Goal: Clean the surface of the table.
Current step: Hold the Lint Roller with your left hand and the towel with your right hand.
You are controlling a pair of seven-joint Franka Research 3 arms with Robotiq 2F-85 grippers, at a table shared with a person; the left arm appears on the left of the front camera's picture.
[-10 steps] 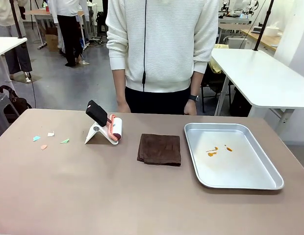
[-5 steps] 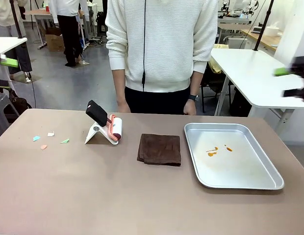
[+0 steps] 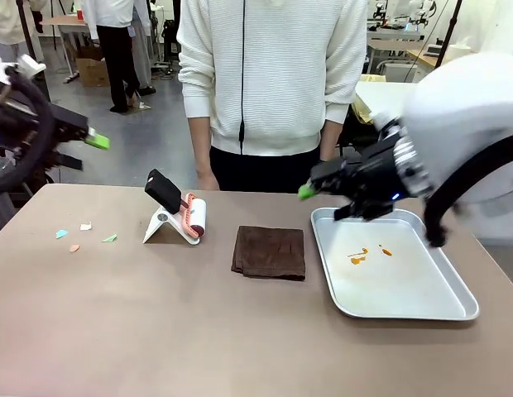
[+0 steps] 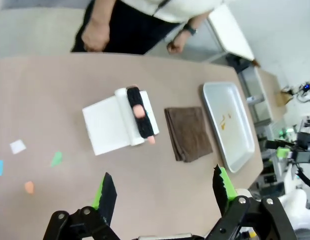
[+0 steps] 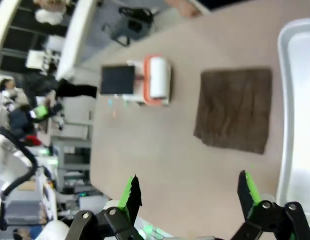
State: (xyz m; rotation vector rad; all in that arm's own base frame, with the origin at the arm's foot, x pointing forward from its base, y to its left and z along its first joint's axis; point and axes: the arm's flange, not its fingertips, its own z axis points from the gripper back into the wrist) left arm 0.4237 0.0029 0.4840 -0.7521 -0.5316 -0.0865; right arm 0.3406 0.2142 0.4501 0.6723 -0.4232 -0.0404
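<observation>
The left gripper [image 4: 162,176] and right gripper [image 5: 189,179] hang raised, jaws apart, at either end of the matte brownish-taupe table [image 3: 157,331]. Small coloured scraps [image 3: 110,238], possibly paper, lie near its left edge.

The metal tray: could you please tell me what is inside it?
A few small orange marks lie on the tray floor. In the front view, the right gripper hides part of its far rim.

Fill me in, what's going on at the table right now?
Nothing is grasped yet. The left end effector hangs open above the left end of the table, where paper scraps lie. The right end effector hangs open by the far corner of the tray. The lint roller and brown cloth lie untouched.
</observation>
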